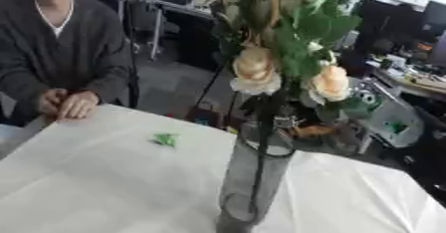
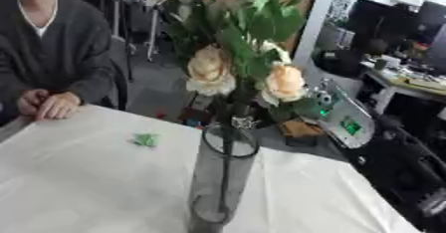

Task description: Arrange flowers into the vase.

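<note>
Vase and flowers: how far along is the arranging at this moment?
Looks mostly done: the flowers stand upright with their stems down inside the glass vase on the white table. Nothing is in hand; only the right robot hand shows. Possibly left: a small green piece, maybe a fallen leaf, lying on the table left of the vase.

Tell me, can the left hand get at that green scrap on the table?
Probably yes. The green scrap lies alone on the bare white table, left of the vase, with nothing around it. But the left hand does not show in view, so I cannot judge its start.
</note>
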{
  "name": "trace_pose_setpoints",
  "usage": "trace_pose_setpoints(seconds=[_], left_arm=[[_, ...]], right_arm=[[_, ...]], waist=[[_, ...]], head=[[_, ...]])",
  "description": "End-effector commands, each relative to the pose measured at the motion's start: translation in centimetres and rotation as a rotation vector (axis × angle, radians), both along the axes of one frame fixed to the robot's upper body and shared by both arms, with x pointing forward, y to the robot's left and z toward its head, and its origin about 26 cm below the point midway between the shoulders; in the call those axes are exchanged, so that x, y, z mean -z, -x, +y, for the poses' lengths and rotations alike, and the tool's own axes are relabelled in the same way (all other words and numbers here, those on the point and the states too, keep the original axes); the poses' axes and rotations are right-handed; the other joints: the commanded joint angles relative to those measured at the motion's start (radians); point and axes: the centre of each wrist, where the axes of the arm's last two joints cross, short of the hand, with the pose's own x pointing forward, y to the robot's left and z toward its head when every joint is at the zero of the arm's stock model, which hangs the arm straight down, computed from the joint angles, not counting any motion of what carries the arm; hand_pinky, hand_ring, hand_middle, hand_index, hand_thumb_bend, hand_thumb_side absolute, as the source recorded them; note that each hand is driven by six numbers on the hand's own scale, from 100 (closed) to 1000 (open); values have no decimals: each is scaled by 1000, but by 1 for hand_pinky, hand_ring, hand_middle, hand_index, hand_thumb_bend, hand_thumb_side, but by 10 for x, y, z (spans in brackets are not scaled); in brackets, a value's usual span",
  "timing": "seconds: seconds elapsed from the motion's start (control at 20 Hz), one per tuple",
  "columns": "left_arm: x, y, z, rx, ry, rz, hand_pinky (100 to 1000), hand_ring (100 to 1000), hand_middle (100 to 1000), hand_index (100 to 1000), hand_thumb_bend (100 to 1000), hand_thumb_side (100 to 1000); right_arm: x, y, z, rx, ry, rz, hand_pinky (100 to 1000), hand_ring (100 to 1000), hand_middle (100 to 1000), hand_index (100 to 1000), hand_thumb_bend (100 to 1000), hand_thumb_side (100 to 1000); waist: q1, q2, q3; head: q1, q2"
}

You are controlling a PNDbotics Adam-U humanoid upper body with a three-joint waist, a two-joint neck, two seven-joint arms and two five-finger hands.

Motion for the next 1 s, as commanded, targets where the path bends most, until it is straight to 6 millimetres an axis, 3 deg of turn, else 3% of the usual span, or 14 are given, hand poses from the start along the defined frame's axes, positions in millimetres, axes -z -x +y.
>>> trace_pose_setpoints(seconds=[0.05, 0.65, 1.0], left_arm=[[-9, -2, 2, -7, -4, -29, 782, 794, 749, 792, 1000, 767], [-7, -2, 0, -7, 8, -30, 783, 792, 747, 792, 1000, 767], [-7, -1, 0, -6, 13, -29, 784, 792, 746, 794, 1000, 767]], right_arm=[[-20, 6, -13, -95, 72, -54, 901, 987, 950, 914, 100, 961], [-15, 12, -19, -100, -10, -16, 886, 983, 941, 945, 100, 967], [-7, 12, -22, -93, -56, 24, 880, 980, 927, 954, 100, 917]], waist=[[18, -7, -3], [30, 2, -9], [38, 4, -14]], head=[[-4, -12], [-5, -14], [-7, -15]])
